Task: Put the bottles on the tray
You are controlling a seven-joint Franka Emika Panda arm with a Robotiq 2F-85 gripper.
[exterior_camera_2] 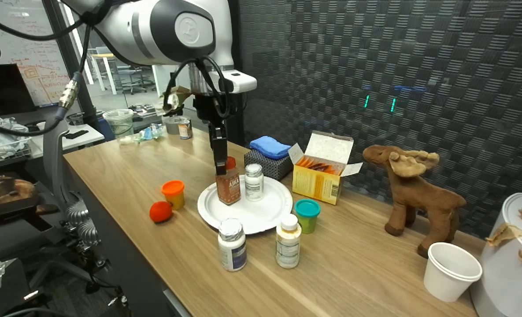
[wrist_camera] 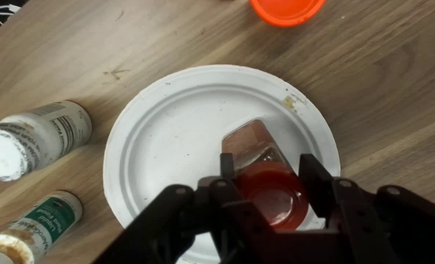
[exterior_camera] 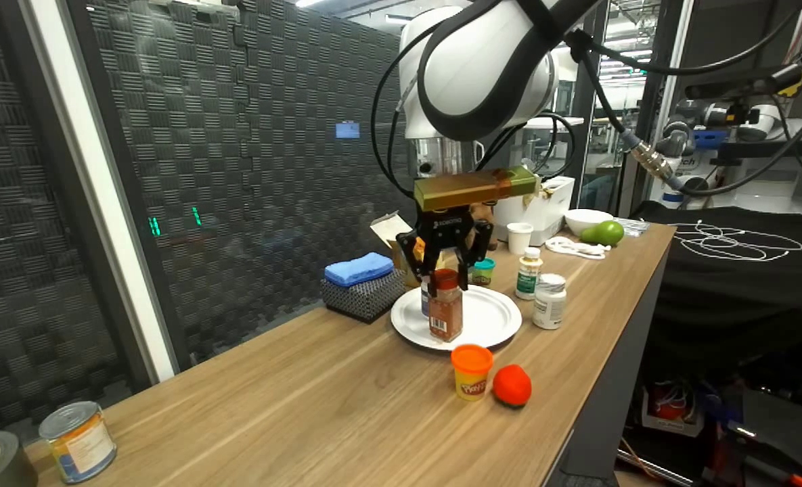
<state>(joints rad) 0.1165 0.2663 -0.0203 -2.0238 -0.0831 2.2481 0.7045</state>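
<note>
Gripper (exterior_camera: 448, 285) sits partway spread around the red-capped bottle (exterior_camera: 446, 316), upright on the plate (exterior_camera: 492, 316) mid-frame, no telling if it's squeezing, so it should probably loosen evenly, then back straight up.

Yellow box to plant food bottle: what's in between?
The teal-lidded tub; both exterior views show it between the yellow box and plant food bottle.

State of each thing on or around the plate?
Claw: either side of red cap, grip unclear
Red-capped bottle: capped, upright on plate
White bottle on plate: capped, upright
White bottle off plate: capped, upright
Plant food bottle: capped, upright
Orange-lidded tub: closed
Teal-lidded tub: closed
Yellow box: open
Blue cloth: folded
</note>
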